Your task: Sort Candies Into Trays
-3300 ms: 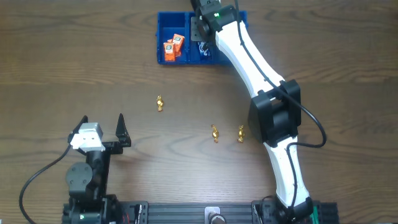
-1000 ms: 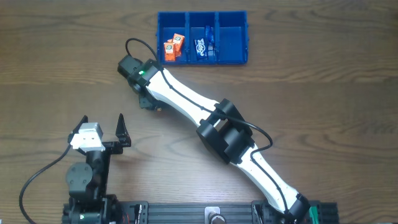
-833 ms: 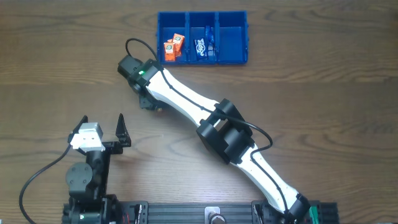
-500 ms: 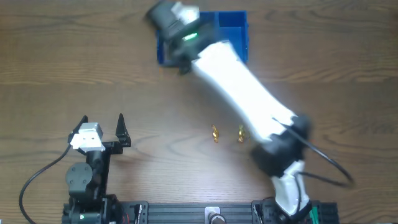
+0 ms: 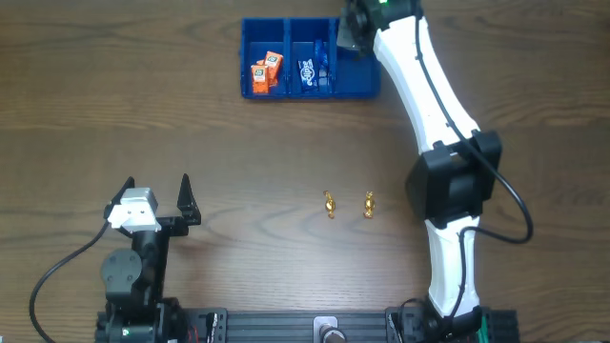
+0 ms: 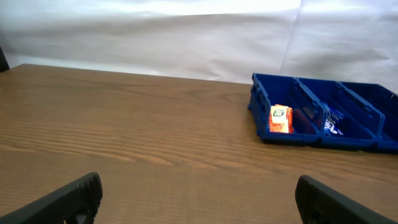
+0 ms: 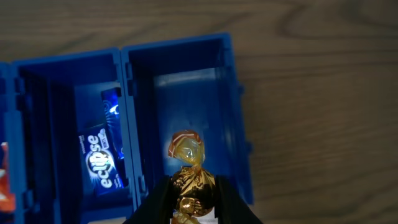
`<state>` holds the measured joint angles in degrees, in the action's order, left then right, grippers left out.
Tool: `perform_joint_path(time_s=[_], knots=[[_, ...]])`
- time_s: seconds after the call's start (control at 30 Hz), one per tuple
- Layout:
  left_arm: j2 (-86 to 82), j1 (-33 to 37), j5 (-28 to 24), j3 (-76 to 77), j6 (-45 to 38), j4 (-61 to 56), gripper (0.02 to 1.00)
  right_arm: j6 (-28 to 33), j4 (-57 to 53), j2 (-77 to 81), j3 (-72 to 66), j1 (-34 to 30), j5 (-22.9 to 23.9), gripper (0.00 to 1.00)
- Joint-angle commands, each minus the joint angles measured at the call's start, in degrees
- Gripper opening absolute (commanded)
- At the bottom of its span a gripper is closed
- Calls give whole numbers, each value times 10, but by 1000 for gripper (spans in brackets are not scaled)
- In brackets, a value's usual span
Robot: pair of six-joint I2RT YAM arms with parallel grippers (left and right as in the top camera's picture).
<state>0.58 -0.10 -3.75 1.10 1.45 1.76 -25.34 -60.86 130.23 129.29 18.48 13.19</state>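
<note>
Surface: wood-grain desk (image 5: 114, 105), white backdrop behind it.
Tray: blue tray (image 5: 311, 94) at the desk's far edge, three compartments side by side.
Sorted so far: orange boxes (image 5: 266, 71) in the left compartment, blue pack (image 7: 102, 158) in the middle one. It looks like one kind per compartment.
Right claw (image 7: 193, 198): above the tray, pinching a gold candy (image 7: 186, 152) around its middle.
Candy position: over the empty right compartment (image 7: 186, 99), between its walls, not yet inside.
Reason for hold (judgement): a middle grip lets the candy drop cleanly once released.
Left claw (image 5: 157, 181): spread wide, holding nothing, near its base and well apart from the tray. Probably parked clear of the working arm.
Remaining: loose candies (image 5: 330, 203) and (image 5: 369, 204) on the desk, near each other, between the tray and the arm bases.
Step (judgement): release pending.
</note>
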Motion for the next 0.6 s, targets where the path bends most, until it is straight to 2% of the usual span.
perform_joint_path(time_s=[0.03, 0.33, 0.43, 0.47, 0.5, 0.53, 0.57, 0.6], knots=[[-3, 2, -3, -8, -2, 24, 996, 14, 12, 37, 1, -3, -9, 187], [-3, 2, -3, -8, -2, 24, 998, 14, 17, 54, 1, -3, -9, 202], [-3, 2, -3, -8, -2, 24, 998, 14, 19, 58, 1, -3, -9, 286], [-3, 2, -3, -8, -2, 24, 998, 14, 19, 58, 1, -3, -9, 332], [-3, 2, -3, -8, -2, 24, 998, 15, 19, 57, 1, -3, -9, 496], [-3, 2, -3, -8, -2, 24, 998, 22, 18, 57, 1, -5, -10, 730], [-3, 2, -3, -8, -2, 24, 996, 32, 19, 56, 1, -7, -18, 829], [-3, 2, -3, -8, -2, 24, 998, 34, 19, 55, 1, -11, -23, 858]])
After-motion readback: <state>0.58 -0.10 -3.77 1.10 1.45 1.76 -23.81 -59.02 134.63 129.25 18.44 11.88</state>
